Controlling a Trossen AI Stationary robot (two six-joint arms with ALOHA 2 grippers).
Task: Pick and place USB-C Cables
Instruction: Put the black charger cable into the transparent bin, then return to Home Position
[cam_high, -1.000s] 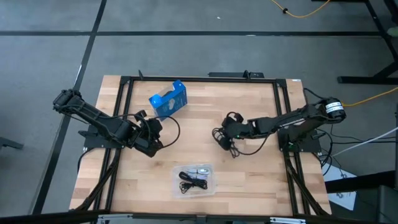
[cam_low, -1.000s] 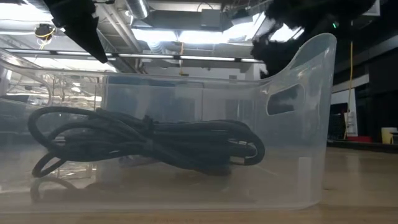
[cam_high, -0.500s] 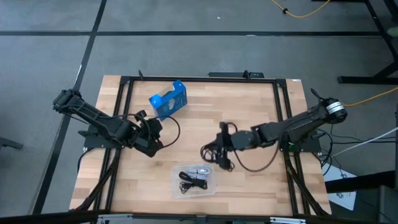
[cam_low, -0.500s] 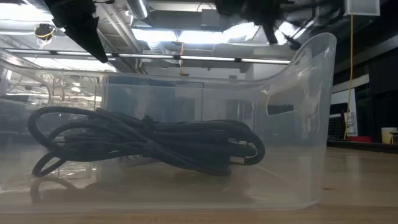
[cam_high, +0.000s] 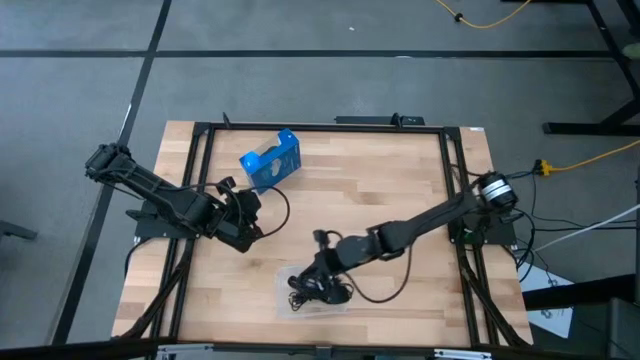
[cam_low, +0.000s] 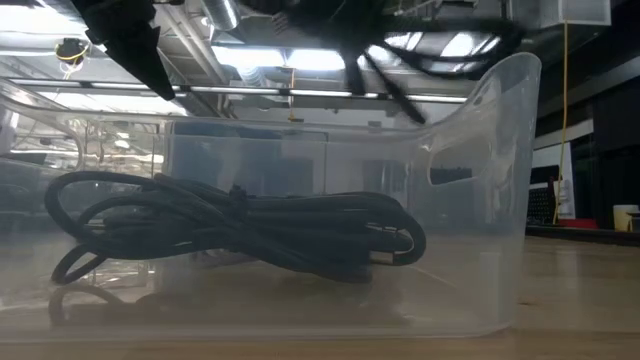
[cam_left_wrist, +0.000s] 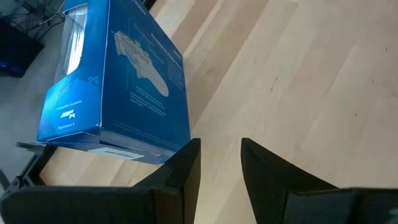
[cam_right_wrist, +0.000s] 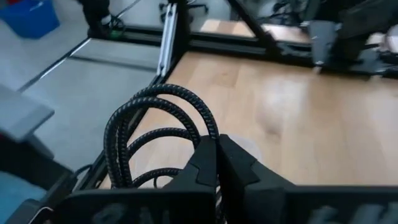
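Observation:
My right gripper (cam_high: 325, 268) is shut on a black braided USB-C cable (cam_high: 322, 287) and hovers over the clear plastic tray (cam_high: 283, 300) near the table's near edge. In the low view this cable (cam_low: 440, 45) shows blurred above the tray's rim (cam_low: 500, 75). Another black cable bundle (cam_low: 240, 230) lies on the tray's floor. My left gripper (cam_high: 255, 212) waits open at the table's left, pointing toward the blue box (cam_left_wrist: 118, 81). The light cables are hidden under my right gripper. My right gripper pinches the black cable between its two fingers at one side of the coil (cam_right_wrist: 210, 132). The fingers slant down from the table's right. Several loops (cam_right_wrist: 155, 124) stand out beyond the fingertips, and a loose loop (cam_high: 385, 293) trails behind toward the right. The cable hangs above the tray.
The blue box (cam_high: 271, 158) with white marks stands near the far left of the table. A black metal frame (cam_high: 320, 127) runs round the wooden tabletop. Bare wood (cam_high: 400, 180) lies between the box and the right arm.
My right gripper has swung from the table's middle right toward the near edge and the left, carrying the black cable, and now stands over the tray. The cable has travelled with it, one loop trailing behind. My left arm has kept still.

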